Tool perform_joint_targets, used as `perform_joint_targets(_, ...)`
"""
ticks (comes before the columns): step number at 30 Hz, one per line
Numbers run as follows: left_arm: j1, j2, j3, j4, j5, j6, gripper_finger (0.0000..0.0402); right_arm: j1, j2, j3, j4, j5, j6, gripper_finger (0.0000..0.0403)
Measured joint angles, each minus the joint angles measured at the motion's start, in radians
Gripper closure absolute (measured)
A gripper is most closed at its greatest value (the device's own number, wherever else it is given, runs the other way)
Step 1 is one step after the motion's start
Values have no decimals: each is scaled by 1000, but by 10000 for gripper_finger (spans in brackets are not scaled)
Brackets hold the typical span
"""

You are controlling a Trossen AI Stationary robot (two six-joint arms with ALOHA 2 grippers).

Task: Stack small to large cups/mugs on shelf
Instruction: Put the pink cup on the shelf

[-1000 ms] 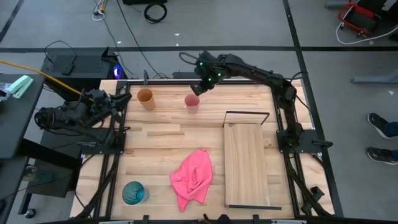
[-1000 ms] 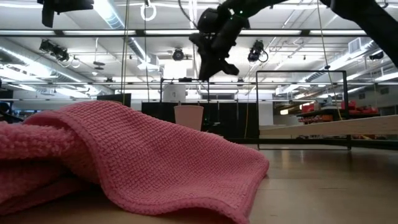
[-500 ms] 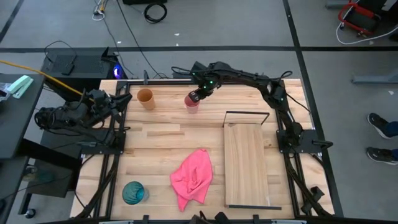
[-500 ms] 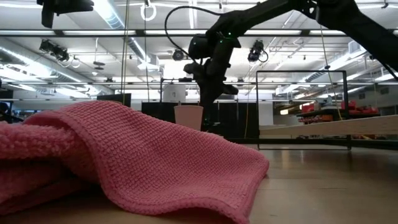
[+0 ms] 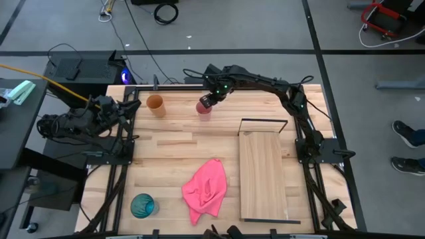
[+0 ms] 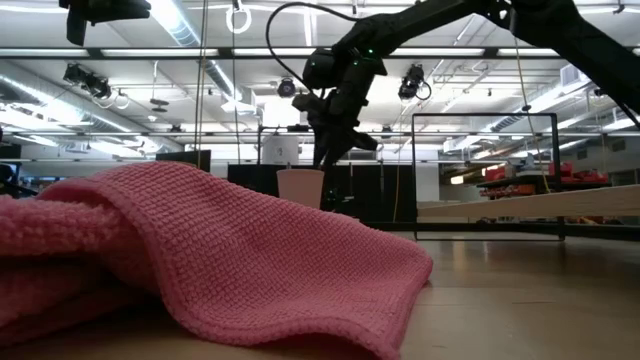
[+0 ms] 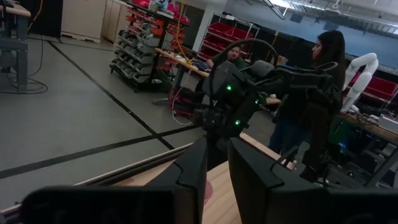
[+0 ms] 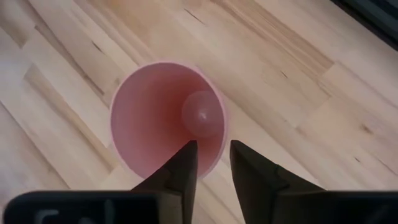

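Note:
The pink cup (image 5: 204, 109) stands upright on its base on the tabletop near the far edge. It also shows in the low view (image 6: 301, 188) and, from above, in the right wrist view (image 8: 161, 118). My right gripper (image 5: 207, 101) is right over it and is part open just above its rim. The orange-brown cup (image 5: 155, 104) stands to its left. The teal cup (image 5: 143, 205) stands at the near left. The light-wood shelf (image 5: 263, 174) lies at the right, with its black wire frame (image 5: 263, 121) at the far end. My left gripper (image 5: 135, 103) waits at the table's left edge with its fingers close together. My right gripper is part open just above the pink cup's rim (image 8: 214, 163). One finger (image 8: 186, 158) is above the cup's opening and the other (image 8: 245, 162) is beyond its rim. The fingers come from above, pointing down. The cup stands upright with its base on the table.
A crumpled pink cloth (image 5: 206, 188) lies in the table's near middle and fills the low view's foreground (image 6: 200, 250). Bare wood lies between the cups and the shelf. People stand in the room beyond the table in the left wrist view (image 7: 317, 93).
My right gripper has come down from above and slightly toward the table's left, to just above the pink cup, and has then kept still. The cup has stayed where it was.

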Motion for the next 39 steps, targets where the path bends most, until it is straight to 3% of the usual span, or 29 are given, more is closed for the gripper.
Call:
perform_joint_targets(20,0,0,0,-41,0,-46,332,17,12,-2,34,48,26,284)
perform_joint_targets(39,0,0,0,-45,0,-52,334,26,23,-117,135,53,53,286)
